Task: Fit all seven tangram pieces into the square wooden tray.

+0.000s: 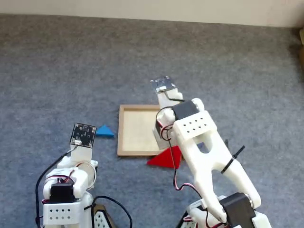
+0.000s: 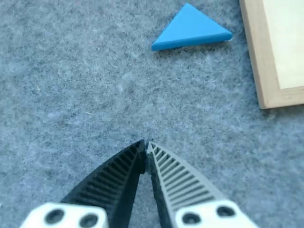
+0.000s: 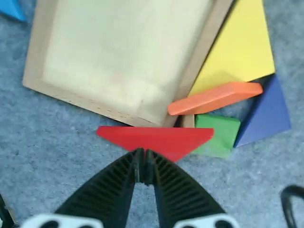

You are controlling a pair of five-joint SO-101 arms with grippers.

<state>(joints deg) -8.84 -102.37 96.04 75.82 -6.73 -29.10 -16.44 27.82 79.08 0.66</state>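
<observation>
On the grey carpet (image 1: 71, 61), the square wooden tray (image 1: 137, 128) sits unfilled, coloured tangram pieces (image 3: 156, 137) outside; left tool (image 2: 145, 147) and right tool (image 3: 141, 156) pressed together, empty.

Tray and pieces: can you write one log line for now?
tray: empty where visible | red triangle: outside, beside tray | light blue triangle: on carpet | left gripper: shut | right gripper: shut

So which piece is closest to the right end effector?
The red triangle, just ahead of the right end effector, beside the tray; the orange, green, yellow and dark blue pieces lie farther off.
</observation>
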